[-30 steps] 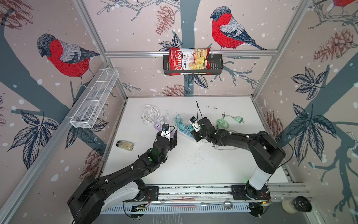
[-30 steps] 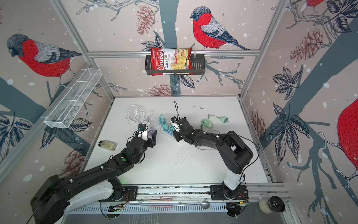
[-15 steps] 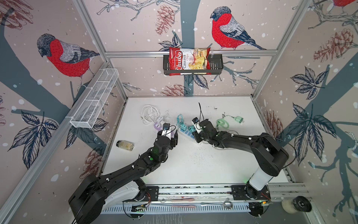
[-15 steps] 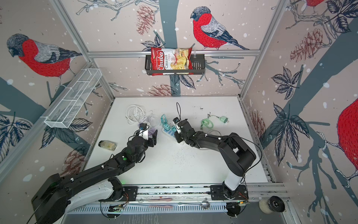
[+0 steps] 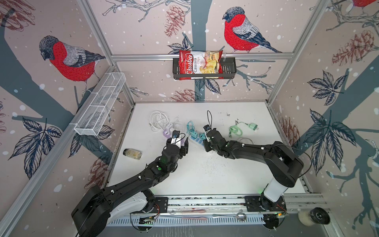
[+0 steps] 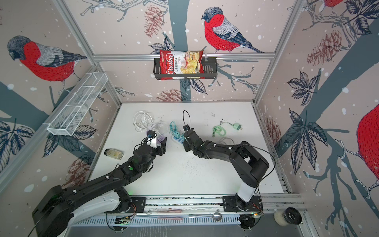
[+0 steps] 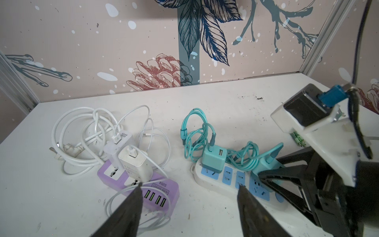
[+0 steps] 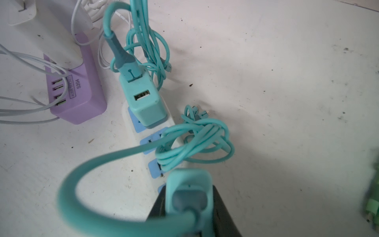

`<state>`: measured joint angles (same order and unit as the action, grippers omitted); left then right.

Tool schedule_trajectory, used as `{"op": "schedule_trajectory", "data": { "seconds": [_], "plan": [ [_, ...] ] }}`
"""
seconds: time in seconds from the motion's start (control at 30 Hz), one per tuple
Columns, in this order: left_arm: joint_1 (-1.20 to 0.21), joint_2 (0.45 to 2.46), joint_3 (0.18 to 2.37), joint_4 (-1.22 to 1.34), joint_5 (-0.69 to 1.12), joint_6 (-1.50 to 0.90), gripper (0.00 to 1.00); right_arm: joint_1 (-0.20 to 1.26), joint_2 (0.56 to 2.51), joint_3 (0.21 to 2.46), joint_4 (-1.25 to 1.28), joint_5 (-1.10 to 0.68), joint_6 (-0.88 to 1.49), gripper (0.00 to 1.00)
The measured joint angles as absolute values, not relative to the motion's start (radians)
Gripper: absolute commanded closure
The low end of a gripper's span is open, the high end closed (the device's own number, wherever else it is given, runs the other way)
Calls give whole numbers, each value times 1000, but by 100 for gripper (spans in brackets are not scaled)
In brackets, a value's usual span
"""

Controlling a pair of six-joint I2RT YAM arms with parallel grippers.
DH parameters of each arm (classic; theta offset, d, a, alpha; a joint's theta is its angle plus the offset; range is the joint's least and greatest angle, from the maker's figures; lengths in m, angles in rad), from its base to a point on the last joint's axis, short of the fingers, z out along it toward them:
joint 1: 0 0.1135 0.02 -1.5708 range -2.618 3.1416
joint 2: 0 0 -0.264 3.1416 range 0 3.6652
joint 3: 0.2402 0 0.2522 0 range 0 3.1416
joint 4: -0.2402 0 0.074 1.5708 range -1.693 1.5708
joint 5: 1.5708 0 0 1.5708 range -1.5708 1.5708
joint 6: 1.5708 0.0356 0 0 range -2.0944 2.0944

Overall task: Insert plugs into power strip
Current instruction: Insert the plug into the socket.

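Showing a white table (image 5: pixel 205 174) whose white power strip (image 7: pixel 213 180), with blue sockets, serves as landmark. The right gripper (image 8: pixel 189 209) is pinched on a teal plug (image 8: pixel 188 184) over the strip's sockets at the end away from the purple power strip (image 7: pixel 162 188), probably to line its prongs up with the slots. The prongs are hidden, so contact cannot be told. The left gripper (image 7: pixel 189 185), fingers spread and empty, hovers well above the table, short of both strips, apparently ready to steady the white one. A seated teal plug (image 7: pixel 213 158) fills the white strip's opposite end socket. Two white plugs (image 7: pixel 136 164) stand in the purple strip. The mint green plug (image 5: pixel 253 126) lies well apart from the white strip, unplugged.
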<state>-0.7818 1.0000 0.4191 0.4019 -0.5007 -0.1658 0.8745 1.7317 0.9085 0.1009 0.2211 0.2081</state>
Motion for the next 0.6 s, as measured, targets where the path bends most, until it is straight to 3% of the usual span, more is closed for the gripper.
{"op": "schedule_trajectory", "data": {
  "seconds": [0.6],
  "plan": [
    [-782,949,401,405,-518,-168,28,878,1727,946,31,222,-9,100]
  ]
}}
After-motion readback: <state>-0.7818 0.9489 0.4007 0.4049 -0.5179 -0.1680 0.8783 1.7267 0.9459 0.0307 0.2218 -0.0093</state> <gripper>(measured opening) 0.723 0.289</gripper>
